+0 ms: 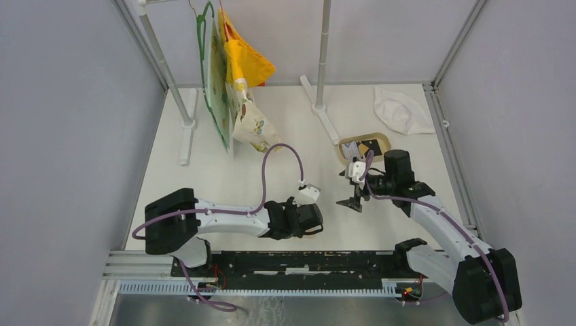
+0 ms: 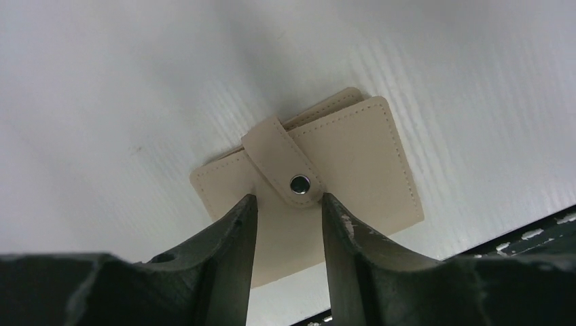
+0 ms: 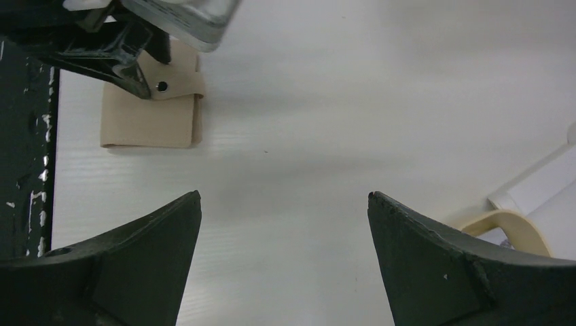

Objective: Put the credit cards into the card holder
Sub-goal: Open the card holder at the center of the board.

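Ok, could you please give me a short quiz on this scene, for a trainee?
1. True or false: the card holder is snapped shut.
2. The right tool is: A) holding a card; B) open above the table; C) shut on the holder.
3. Fill in: the credit cards lie in the oval ___.
Key: 1 true; 2 B; 3 tray.

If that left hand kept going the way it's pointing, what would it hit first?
The tan card holder, lying shut on the table. The left hand points down at it, fingers either side of the snap tab, so it would likely land there; it is already very near.
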Tool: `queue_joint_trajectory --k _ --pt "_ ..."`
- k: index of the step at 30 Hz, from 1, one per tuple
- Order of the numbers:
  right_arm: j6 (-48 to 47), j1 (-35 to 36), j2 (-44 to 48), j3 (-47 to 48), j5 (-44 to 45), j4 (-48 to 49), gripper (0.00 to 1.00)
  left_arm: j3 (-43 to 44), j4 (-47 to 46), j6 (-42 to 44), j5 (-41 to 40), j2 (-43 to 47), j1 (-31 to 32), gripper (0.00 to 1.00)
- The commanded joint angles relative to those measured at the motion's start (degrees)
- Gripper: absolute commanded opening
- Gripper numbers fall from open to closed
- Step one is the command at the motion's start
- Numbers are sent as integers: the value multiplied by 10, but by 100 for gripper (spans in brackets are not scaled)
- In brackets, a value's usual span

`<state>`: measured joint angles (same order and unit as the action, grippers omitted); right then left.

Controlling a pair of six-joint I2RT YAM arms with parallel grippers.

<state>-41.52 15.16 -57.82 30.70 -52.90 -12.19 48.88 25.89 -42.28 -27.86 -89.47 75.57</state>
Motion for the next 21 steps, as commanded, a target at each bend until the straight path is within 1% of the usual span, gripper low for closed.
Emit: queue_joint_trajectory --k 1,4,7,11,14,16,19,21 --pt "-125 22 29 -33 -52 -20 98 15 -101 117 28 -17 1 48" --pt "-193 30 38 -46 -57 -42 98 25 -138 157 44 -21 0 49" --pt "-208 35 36 -41 -49 -51 98 26 -171 183 65 -25 -5 52" --pt "-260 41 43 -42 -46 -79 98 26 -197 194 76 -24 -16 56" --pt "-292 55 48 -48 -41 -89 96 18 -202 184 70 6 -19 63" --pt "-298 70 47 -48 -39 -90 91 1 -203 170 69 46 -18 65" --pt "-306 105 40 -45 -32 -90 79 -39 -193 142 54 119 -19 67" --pt "-287 132 33 -43 -22 -75 69 -66 -176 121 42 165 -18 67"
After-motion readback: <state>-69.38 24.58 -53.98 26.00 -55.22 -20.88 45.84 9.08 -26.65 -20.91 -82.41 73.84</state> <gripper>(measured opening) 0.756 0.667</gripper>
